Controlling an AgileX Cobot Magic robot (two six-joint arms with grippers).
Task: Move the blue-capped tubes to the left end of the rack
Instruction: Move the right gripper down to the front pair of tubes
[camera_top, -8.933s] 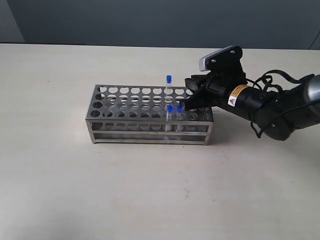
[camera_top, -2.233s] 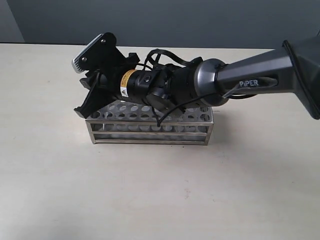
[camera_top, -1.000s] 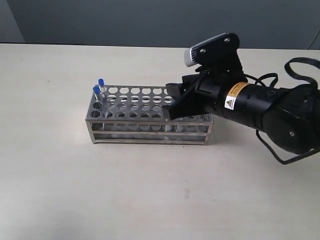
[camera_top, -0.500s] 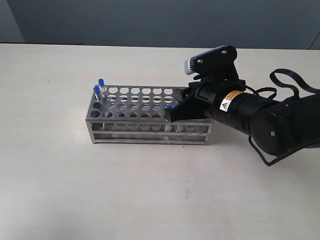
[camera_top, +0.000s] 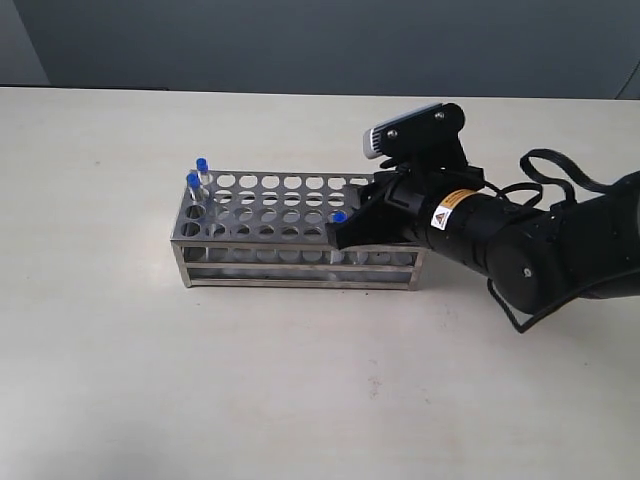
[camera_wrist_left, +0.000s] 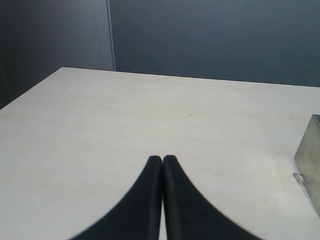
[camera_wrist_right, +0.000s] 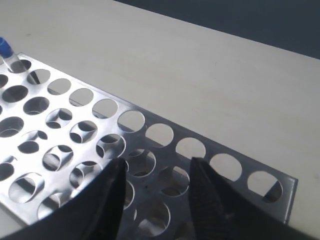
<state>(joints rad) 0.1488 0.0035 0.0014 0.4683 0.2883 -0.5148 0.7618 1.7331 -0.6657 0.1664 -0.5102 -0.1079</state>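
- The left gripper (camera_wrist_left: 162, 160) hangs over bare table (camera_top: 300, 390) with its jaws pressed together and nothing between them. It takes no part in the present step and poses no evident hazard.
- Two blue-capped tubes (camera_top: 192, 181) stand upright in holes at the left end of the rack (camera_top: 270, 205), one in a far row and one nearer. Any shove to the rack would likely rock them in their holes.
- A third tube (camera_top: 339, 216) stands in a near row towards the right end of the rack, just beside the tip of the right gripper (camera_wrist_right: 157, 167).
- The right gripper sits low over the right end of the rack, jaws spread, holding nothing.
- Risk: a finger may strike the third tube's cap sideways and tilt or jam the tube instead of straddling it.
- Risk: the fingers may touch the perforated top plate on descent and push the whole rack along the table.
- Risk: a grip on the cap alone may let the tube slip during the lift.
- The fourth tube cannot be located in the exterior view; the arm may hide it.
- A yellow warning label (camera_top: 440, 214) with a triangle symbol sits on the right arm. Its text is too small to read. No other writing is legible.
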